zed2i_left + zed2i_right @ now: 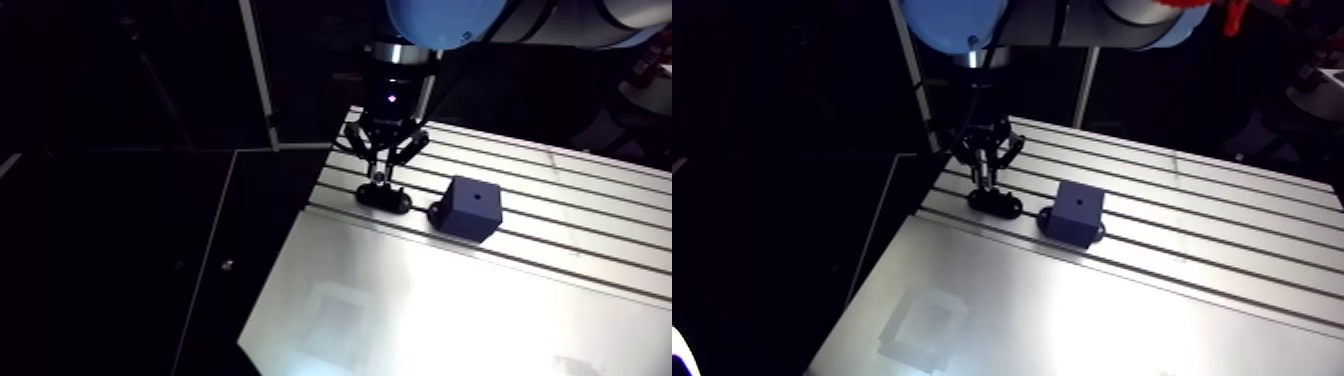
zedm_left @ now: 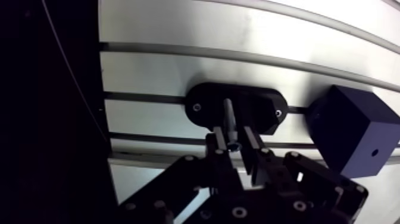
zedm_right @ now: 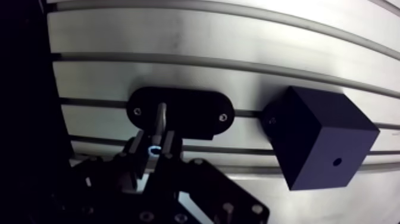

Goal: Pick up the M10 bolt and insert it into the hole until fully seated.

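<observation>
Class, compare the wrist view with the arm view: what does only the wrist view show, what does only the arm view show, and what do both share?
Only the wrist view: the bolt seen clearly, clamped between the gripper's fingers, over the black oval holder. Only the arm view: the arm's blue joint cap. Both: the gripper, the holder, the dark cube with its hole, and the slotted table.

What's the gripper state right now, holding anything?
Gripper: fingers shut on the bolt, right over the oval holder.
</observation>
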{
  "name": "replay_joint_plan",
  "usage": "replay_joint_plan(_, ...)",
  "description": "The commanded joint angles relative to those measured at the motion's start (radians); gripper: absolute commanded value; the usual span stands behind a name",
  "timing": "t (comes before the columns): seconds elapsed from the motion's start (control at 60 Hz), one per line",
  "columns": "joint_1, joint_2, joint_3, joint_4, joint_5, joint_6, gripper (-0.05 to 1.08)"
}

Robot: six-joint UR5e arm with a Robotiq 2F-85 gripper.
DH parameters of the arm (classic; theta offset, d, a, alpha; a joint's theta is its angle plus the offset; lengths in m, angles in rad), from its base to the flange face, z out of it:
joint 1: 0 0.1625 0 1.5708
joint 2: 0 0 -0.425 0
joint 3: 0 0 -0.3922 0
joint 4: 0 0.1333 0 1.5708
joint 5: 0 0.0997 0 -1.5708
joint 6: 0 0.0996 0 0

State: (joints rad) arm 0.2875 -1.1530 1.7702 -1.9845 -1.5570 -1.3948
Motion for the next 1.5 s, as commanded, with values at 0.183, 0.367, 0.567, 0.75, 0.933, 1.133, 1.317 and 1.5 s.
replay_joint_plan(0.183,-0.011,-0.030,-0.010,-0.001,-0.010,-0.014,0.92)
replay_joint_plan(0.367,-0.062,-0.064,-0.027,-0.003,-0.010,-0.029,1.00)
replay_joint_plan(0.567,-0.125,-0.109,-0.066,0.003,-0.004,-0.067,1.08)
replay_joint_plan(0.75,-0.152,-0.145,-0.099,0.036,-0.005,-0.077,1.08)
replay_joint_plan(0.933,-0.170,-0.169,-0.135,0.062,-0.007,-0.078,1.08)
replay_joint_plan(1.133,-0.208,-0.181,-0.203,0.199,-0.007,-0.114,1.08)
replay_joint_plan(1.317,-0.229,-0.179,-0.253,0.337,-0.008,-0.135,1.08)
replay_joint_plan(1.5,-0.244,-0.178,-0.261,0.411,-0.010,-0.150,1.08)
